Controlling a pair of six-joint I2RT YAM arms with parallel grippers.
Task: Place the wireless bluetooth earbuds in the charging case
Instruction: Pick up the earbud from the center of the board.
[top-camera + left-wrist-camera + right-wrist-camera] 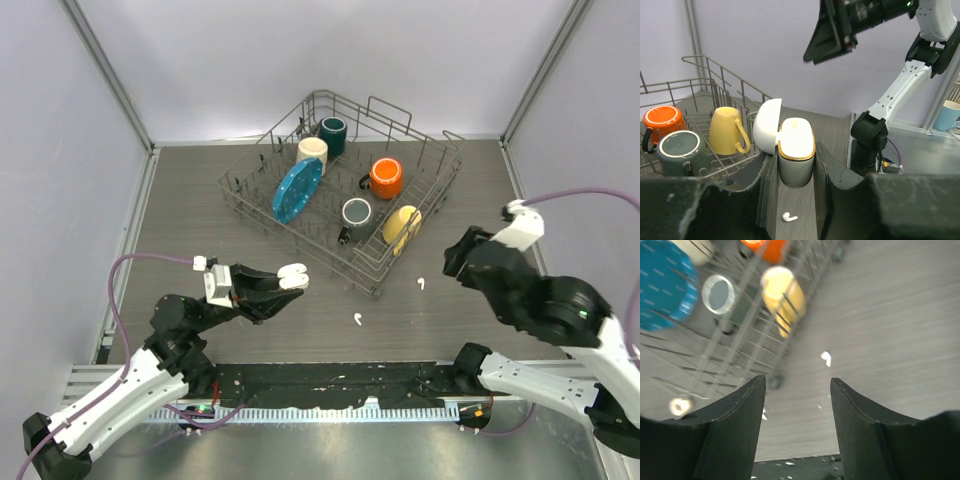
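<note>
Two earbuds [421,283] lie on the table [200,220] toward its near edge; one sits straight ahead of the right gripper [797,381], jaws parted, empty; left gripper [287,281] clamps the open case [796,150].

Two arms, same build. Left arm [110,385]: white shells on the long links, black joints, a small white block at the wrist. Right arm [545,300]: bulky black joint housings, one showing a tiny green light, with white shells between. A purple cable [150,257] runs off each wrist. Right gripper [797,400]: matte black wedge-shaped fingers, edges scuffed grey.
</note>
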